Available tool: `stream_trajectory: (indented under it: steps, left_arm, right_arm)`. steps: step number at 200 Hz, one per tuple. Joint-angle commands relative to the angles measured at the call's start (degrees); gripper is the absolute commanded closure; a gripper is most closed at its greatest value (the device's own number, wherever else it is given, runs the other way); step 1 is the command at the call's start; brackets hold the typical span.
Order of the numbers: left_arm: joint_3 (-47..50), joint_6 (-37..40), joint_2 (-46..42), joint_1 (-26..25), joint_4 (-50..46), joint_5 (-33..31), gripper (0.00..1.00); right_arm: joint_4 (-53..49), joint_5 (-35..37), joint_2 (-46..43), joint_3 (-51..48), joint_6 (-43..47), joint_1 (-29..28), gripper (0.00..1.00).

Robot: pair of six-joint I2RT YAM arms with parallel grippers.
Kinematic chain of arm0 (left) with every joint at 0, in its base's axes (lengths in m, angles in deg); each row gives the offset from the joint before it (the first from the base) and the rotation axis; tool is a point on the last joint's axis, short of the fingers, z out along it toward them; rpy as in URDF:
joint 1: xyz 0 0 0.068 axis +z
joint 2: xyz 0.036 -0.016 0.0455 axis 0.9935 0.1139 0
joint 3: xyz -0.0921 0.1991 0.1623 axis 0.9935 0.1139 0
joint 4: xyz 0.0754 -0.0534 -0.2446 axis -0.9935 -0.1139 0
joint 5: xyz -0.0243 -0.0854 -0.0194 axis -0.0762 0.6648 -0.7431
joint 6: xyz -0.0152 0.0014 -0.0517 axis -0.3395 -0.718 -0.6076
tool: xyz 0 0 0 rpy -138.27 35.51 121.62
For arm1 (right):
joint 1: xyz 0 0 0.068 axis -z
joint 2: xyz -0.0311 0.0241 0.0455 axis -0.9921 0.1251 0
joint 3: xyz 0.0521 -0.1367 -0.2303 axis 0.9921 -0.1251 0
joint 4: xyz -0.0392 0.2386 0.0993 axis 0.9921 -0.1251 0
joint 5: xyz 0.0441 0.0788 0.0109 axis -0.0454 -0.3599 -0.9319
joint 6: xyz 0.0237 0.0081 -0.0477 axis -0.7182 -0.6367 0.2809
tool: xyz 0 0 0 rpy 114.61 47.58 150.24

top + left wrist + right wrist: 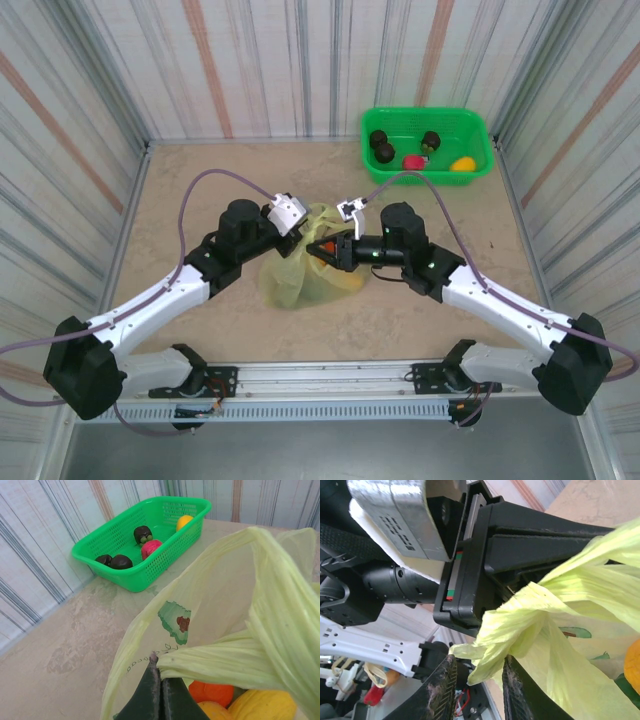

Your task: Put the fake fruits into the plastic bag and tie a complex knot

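Pale yellow-green, the plastic bag [290,275] sits mid-worktop [200,180] between the two arms, with orange and yellow fake fruits [215,691] inside it and more lying in the green basket [150,575] at the far right corner. Left fingers [149,697] are clenched tight on a bunched strand of the bag's rim, right at their tips. Right fingers [442,692] stand slightly apart with a twisted handle between them, though whether they pinch it I cannot tell.
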Motion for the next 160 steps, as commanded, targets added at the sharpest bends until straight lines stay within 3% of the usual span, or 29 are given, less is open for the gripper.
stream_trajectory:
  steps: [1, 39, 160]
  left_arm:
    - [0.9, 0.3, -1.4, -0.5, 1.3, -1.0, 1.00]
    - [0.8, 0.1, -1.1, -0.5, 1.5, -0.8, 1.00]
    - [0.6, 0.1, -1.0, -1.0, 1.2, -0.2, 1.00]
  right_arm:
    - [2.1, -0.8, 0.5, -1.3, -0.8, 0.9, 0.73]
    - [3.1, 0.1, 0.3, -2.6, -0.4, 1.3, 0.78]
    - [3.8, -0.6, 3.7, 0.6, 0.7, 1.6, 0.73]
